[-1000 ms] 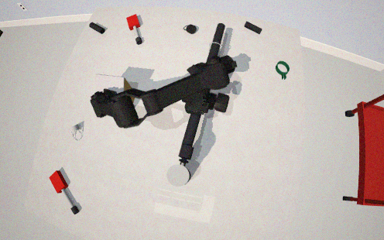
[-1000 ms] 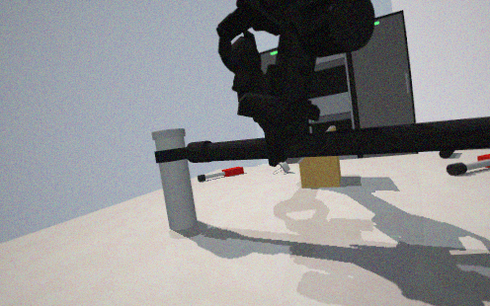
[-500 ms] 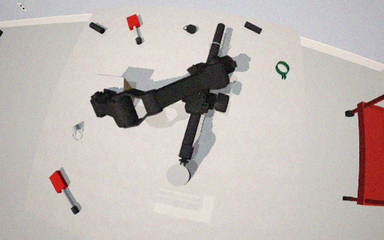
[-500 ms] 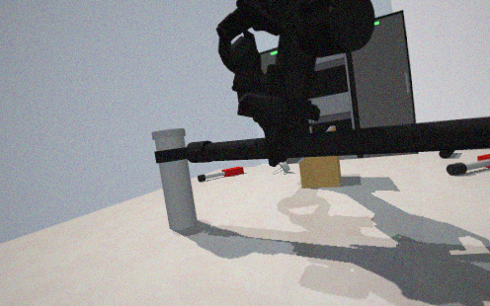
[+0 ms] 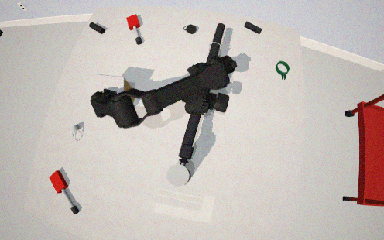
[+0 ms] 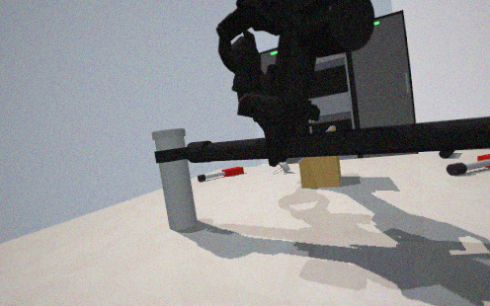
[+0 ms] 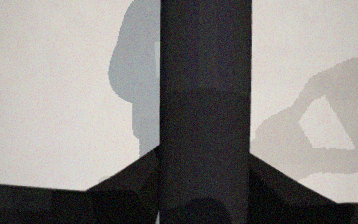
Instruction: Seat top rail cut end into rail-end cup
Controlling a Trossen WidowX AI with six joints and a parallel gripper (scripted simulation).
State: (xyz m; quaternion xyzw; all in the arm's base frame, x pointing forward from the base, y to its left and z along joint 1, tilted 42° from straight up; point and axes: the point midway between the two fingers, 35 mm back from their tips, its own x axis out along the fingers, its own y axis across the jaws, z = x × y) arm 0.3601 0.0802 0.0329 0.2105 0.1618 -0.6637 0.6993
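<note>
The black top rail (image 5: 191, 133) (image 6: 393, 138) (image 7: 205, 75) runs level above the table. Its cut end meets the black rail-end cup (image 5: 184, 152) (image 6: 199, 151); I cannot tell how deep it sits inside. The cup hangs on the black brace band (image 6: 170, 155), which is high on the grey post (image 5: 178, 176) (image 6: 175, 192), just under its cap. My gripper (image 5: 200, 105) (image 6: 280, 148) (image 7: 200, 154) is shut on the rail about mid-length, a finger on each side. The loop cap lies in plain view on the table, clear of the arm.
A tan box (image 5: 128, 84) (image 6: 320, 172) stands by the arm's base. Two red-headed tools (image 5: 134, 23) (image 5: 61, 183), a green loop (image 5: 282, 70), small black cylinders (image 5: 97, 28) (image 5: 252, 27) and a wire piece (image 5: 78, 131) lie around. A red cart (image 5: 379, 155) stands far right.
</note>
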